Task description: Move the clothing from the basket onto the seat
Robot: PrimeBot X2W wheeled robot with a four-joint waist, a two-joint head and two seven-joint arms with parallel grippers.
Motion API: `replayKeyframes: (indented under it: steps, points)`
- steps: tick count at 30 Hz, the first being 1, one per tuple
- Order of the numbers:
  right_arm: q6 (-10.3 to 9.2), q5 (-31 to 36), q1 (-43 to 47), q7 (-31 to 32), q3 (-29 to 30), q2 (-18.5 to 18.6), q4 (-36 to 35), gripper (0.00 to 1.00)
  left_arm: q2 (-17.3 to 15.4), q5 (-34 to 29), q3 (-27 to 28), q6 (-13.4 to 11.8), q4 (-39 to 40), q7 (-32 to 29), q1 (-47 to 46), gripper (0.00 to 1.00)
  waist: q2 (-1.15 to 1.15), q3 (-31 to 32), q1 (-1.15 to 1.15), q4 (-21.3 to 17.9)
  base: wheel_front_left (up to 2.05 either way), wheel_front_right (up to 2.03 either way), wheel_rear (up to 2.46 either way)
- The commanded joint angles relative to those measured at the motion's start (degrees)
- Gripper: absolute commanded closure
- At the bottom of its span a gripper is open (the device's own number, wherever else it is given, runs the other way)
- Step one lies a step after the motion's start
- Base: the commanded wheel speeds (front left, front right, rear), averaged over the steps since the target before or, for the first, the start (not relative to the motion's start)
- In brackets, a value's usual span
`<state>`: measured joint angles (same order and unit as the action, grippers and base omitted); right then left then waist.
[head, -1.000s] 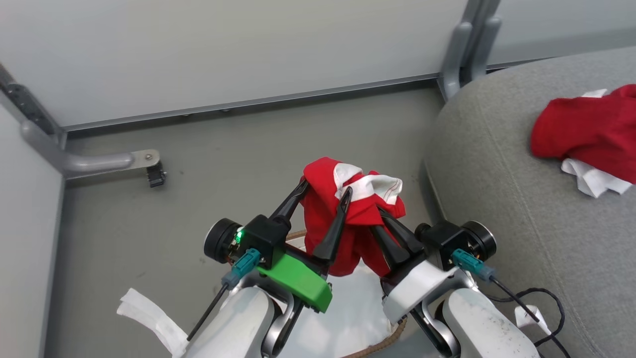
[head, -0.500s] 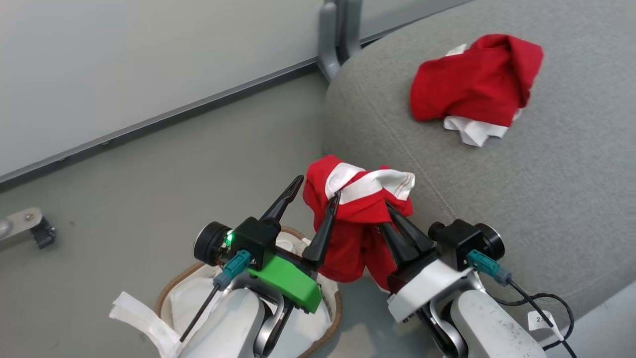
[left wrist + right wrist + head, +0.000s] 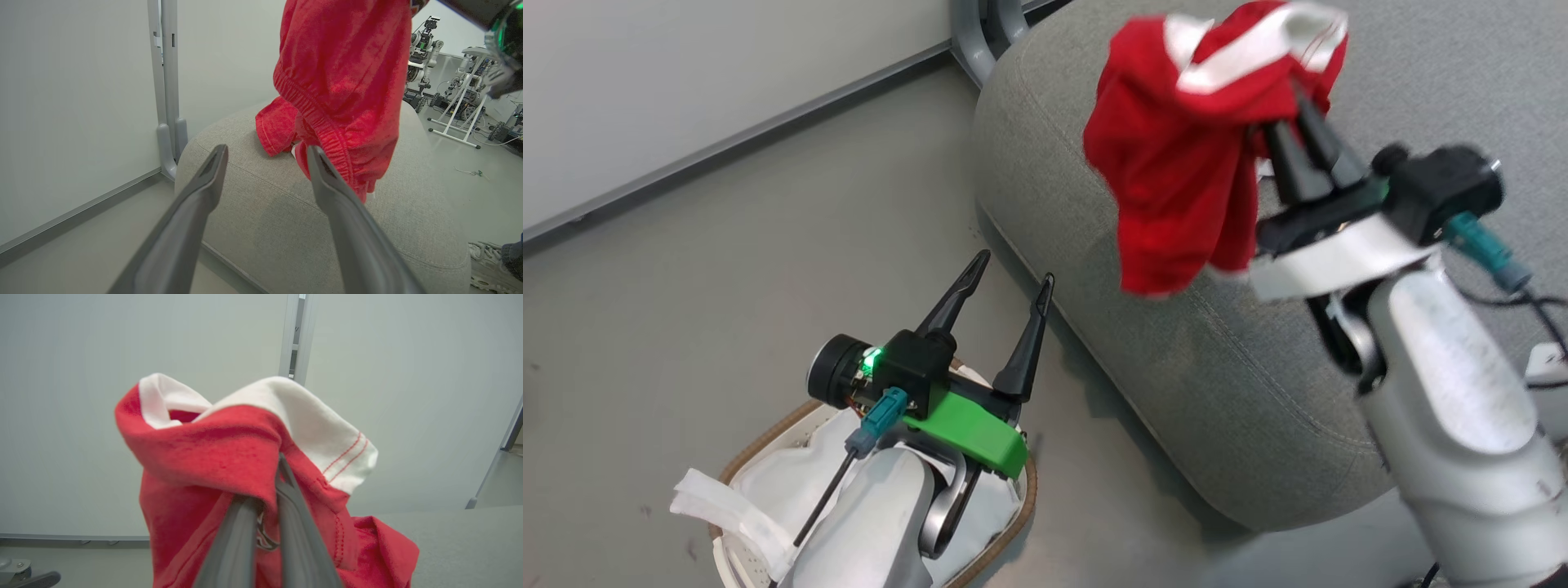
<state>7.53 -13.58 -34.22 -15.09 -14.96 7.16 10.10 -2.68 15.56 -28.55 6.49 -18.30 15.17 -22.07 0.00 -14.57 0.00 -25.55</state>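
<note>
My right gripper [image 3: 1294, 106] is shut on a red jersey with white trim [image 3: 1176, 163] and holds it in the air above the grey seat [image 3: 1176, 367]. In the right wrist view the shut gripper [image 3: 271, 486] pinches a bunched fold of the jersey [image 3: 212, 445]. My left gripper [image 3: 1013, 269] stands open and empty above the basket [image 3: 1023, 498], apart from the cloth. In the left wrist view the hanging jersey [image 3: 347, 81] is just beyond the open gripper [image 3: 266, 153], and another red piece [image 3: 278, 126] lies on the seat [image 3: 265, 228].
A white sheet [image 3: 784, 482] lines the basket at the lower left. A partition wall with a grey post [image 3: 980, 20] runs behind the seat. Other robots and stands [image 3: 421, 36] are far off, and a person's shoe [image 3: 486, 265] is on the floor by the seat.
The head camera has swung to the right. My right gripper has carried the jersey up and away from the basket to above the seat. The left gripper stayed low and now stands clear of the cloth.
</note>
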Motion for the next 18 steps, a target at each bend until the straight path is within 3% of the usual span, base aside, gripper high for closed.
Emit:
replayKeyframes:
  steps: [1,12,18]
  points:
    - [-0.08,0.6,-3.5,-0.1,1.1,1.2,-0.8,1.00,-0.4,-0.9,0.7,0.0,0.0,0.0,-0.8,0.00,0.00,-3.1,0.00,1.3,0.00,0.00,0.00]
    - [-0.08,6.7,-24.4,-0.1,11.9,11.3,4.7,1.00,-0.4,-3.2,2.6,0.6,-0.4,0.0,-2.4,0.00,0.00,-9.1,0.00,5.0,0.00,0.00,0.00]
    - [-0.08,10.6,-26.5,0.0,16.4,14.1,10.2,1.00,-0.4,-3.6,2.2,0.8,-0.9,0.0,-3.9,0.00,0.00,-13.0,0.00,7.8,0.00,0.00,0.00]
